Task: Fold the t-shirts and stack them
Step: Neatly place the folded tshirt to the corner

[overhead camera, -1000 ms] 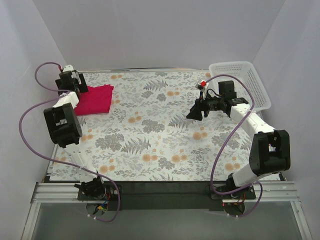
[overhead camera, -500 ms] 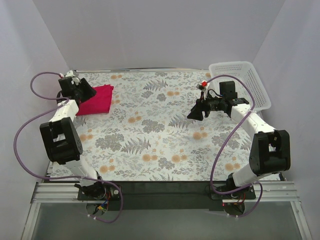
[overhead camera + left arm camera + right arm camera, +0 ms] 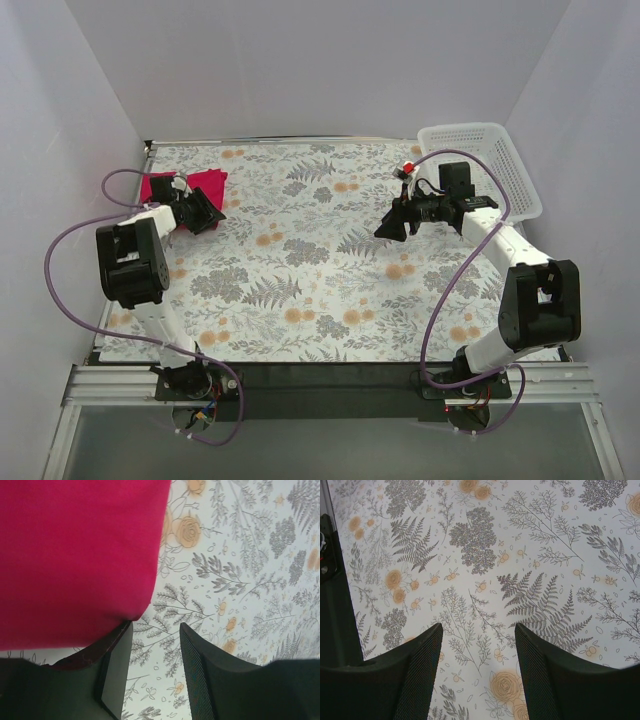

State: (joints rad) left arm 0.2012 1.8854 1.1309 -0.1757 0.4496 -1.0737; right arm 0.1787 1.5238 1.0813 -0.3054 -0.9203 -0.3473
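The desk (image 3: 300, 270), covered in a pale fern-and-flower print, fills most of my overhead view. At its far right corner sits the white plastic mesh basket (image 3: 520, 165). At the far left corner lies the plain magenta-red cloth t-shirt (image 3: 212, 181), flat on the desk. As far as I can judge, it is already folded into a compact rectangle with straight edges (the left arm hides part of it from above).

The left claw (image 3: 154, 645) is at the shirt's near right corner. Its wrist view shows the two fingers partway apart with only printed desk between them. One finger touches or sits under the cloth's edge, and I can't tell which, so nothing is gripped. The right claw (image 3: 476, 650) hangs over bare desk right of centre, well apart from the shirt, moderately open and empty.

I expect the shirt to be light, soft and limp, with no stiffness of its own. A pinch that catches only the top layer would probably let the fold fall open. I'd take hold at the folded edge close to that corner, with one finger slid beneath all the layers, and keep the cloth low. It won't break, and the weave should give the pads fair friction (the likelier trouble is wrinkling).
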